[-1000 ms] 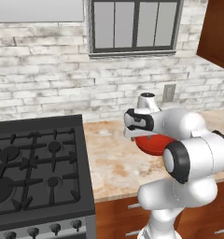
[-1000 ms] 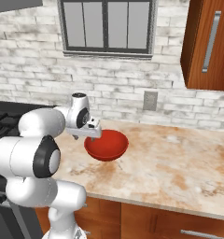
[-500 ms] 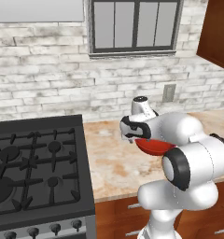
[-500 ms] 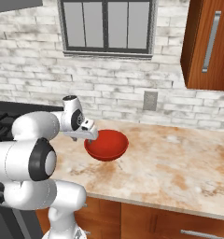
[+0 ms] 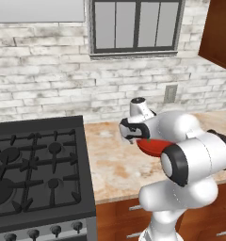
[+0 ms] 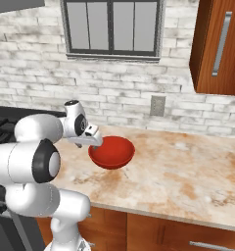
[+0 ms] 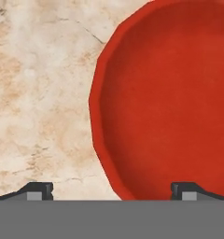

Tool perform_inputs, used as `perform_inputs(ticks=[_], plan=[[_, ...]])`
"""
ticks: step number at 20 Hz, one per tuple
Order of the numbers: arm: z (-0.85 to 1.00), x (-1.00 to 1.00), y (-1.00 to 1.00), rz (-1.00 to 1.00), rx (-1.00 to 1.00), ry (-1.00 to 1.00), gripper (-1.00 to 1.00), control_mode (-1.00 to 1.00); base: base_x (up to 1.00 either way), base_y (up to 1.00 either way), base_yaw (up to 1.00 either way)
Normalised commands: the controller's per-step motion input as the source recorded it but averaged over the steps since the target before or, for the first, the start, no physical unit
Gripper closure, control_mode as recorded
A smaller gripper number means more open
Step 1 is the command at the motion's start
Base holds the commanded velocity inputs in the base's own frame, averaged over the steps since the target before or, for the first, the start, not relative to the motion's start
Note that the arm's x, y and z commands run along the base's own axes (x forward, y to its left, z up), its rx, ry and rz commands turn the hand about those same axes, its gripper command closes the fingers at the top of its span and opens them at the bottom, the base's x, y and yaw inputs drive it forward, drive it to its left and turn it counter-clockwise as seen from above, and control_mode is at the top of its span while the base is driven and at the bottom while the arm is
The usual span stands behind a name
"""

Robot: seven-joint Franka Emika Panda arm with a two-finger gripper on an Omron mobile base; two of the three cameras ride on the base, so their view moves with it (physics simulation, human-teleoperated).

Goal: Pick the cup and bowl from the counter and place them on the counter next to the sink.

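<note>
Step in hand: approach to grasp the bowl (image 6: 111, 152), which sits on the countertop (image 6: 188, 176) between stove and wall outlet, not yet lifted by the look of it. Hand (image 7: 110, 189) is over the bowl's near rim w/ fingers apart: one fingertip (image 7: 38, 190) over bare stone, the other over red, so the rim runs between them. Next move, I'd judge: drop straight down so the rim wall sits between the pads, then close & lift; the glossy thin rim may slip if the bite is shallow. Around: black gas stove (image 5: 35, 174) just left of the work area, outlet (image 6: 157, 105) on the brick wall, upper cabinet (image 6: 220, 46) at right. Nothing sits between hand & bowl. Can't make out cup or sink here.
</note>
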Motion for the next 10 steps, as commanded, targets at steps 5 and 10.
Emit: perform_inputs(ticks=[5,10], plan=[[-0.28,0.19,-0.04,0.00,0.00,0.09,-1.00,-1.00,0.00,0.00,0.00],[-0.36,0.08,-0.05,0.00,0.00,0.04,-1.00,-1.00,0.00,0.00,0.00]])
